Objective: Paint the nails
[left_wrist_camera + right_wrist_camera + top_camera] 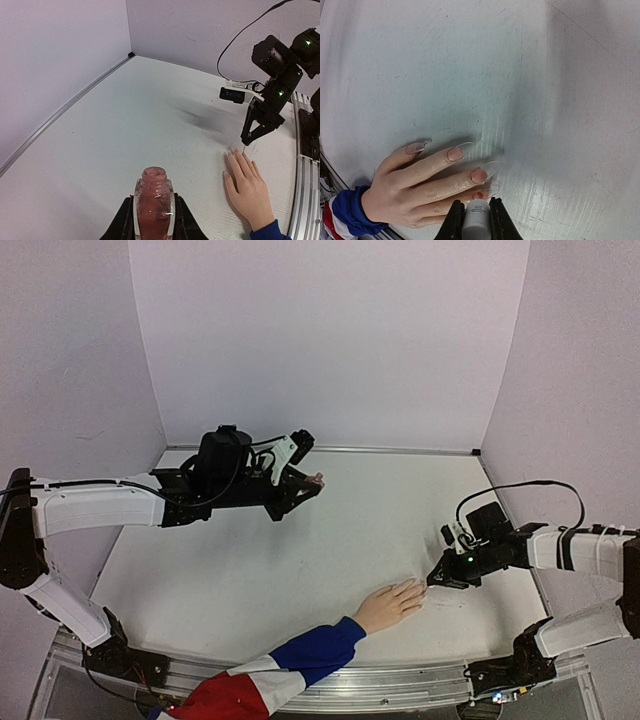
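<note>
Pale and flesh-coloured, the hand lies palm down on the white table near its front edge, with a blue, white and red sleeve behind the wrist. We see its long nails pointing toward the right gripper, which pinches a white cap just above the nearest fingertip. Well apart, toward the far left, we find the left gripper clamped on an uncapped pinkish bottle, held sideways.
</note>
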Controlling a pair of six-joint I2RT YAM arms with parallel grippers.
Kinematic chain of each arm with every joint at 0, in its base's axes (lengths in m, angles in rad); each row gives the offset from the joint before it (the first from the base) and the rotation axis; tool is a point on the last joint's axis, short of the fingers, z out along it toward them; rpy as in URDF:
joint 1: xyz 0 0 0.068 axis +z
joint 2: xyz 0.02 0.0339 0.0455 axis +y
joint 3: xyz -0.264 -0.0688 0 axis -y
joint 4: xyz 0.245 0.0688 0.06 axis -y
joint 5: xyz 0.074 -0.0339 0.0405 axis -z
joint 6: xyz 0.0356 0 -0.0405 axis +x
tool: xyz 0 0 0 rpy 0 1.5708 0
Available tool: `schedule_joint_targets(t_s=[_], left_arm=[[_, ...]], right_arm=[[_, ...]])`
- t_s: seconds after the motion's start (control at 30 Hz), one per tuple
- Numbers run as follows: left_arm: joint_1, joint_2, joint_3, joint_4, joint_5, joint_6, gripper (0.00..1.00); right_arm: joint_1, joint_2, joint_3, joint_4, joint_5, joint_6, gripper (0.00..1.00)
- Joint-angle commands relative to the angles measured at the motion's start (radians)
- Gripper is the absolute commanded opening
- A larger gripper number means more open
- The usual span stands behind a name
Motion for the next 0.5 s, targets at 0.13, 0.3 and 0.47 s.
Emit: schedule_joint_targets(t_s=[0.13,0.3,0.47], left_arm=[[-0.003,-0.027,0.032,0.051,0.010,0.000,0.00],[-0.002,-0.028,0.031,0.050,0.008,0.001,0.00],[-0.003,-0.027,0.031,0.050,0.008,0.002,0.00]], right_arm=[[0.006,0.024,0.014,-0.026,0.005,0.005,0.00],[0.010,0.026,0.016,-0.028,0.020,0.007,0.00],[0.012,0.021,0.016,-0.031,0.037,0.012,0.00]])
